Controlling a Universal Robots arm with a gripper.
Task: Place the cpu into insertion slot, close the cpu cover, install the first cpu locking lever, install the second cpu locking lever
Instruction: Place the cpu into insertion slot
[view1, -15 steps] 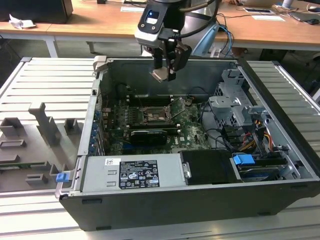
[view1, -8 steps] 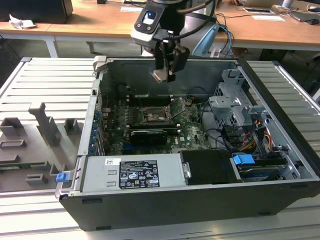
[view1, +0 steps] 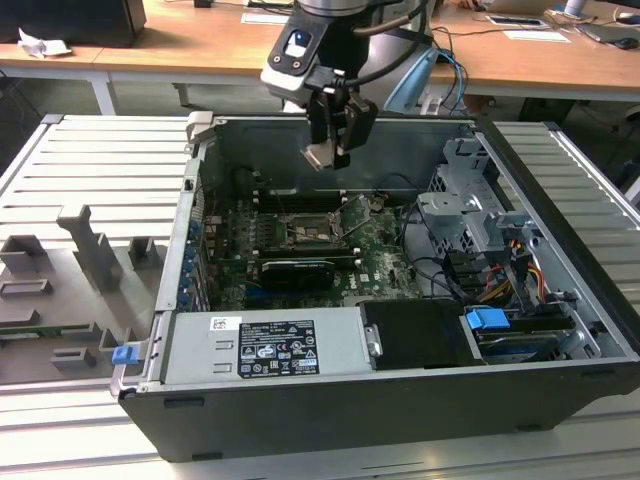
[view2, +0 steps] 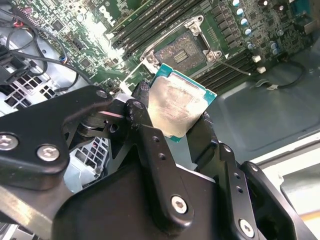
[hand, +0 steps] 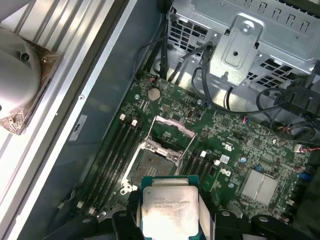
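While the gripper (view1: 325, 153) hung over the open computer case (view1: 350, 410), close to the case's far wall in the exterior view, its two black fingers (view2: 142, 107) were clamped wide apart on the cpu (view1: 318, 158) — one finger on each of two opposite edges. The chip was up in the air, well above the motherboard (view1: 385, 262), so open room lay between it and the board. The case's walls fenced the board on all sides. A grey drive cage (hand: 240, 40) with dark cables (hand: 205, 85) crowded one edge of the board, and the power supply (view1: 265, 345) lay along the case's near wall in the exterior view.

Seen in both wrist views, the cpu (hand: 168, 212) was a flat square with a pale silver-beige metal face, dull and smudged, edged by a thin green border; small print crossed its face in the first wrist view.

One cpu was in hand. One insertion slot (hand: 150, 162) sat toward the middle of the board — a dark square socket in a silver rim, lying uncovered. One cpu cover (hand: 176, 127), a thin silver frame with a cut-out centre, was swung up off the slot along one edge. Long black memory slots (hand: 117, 150) ran in two banks, one along each flank of the socket. One finned heatsink (hand: 259, 186) and one coin battery (hand: 154, 93) also sat on the board.
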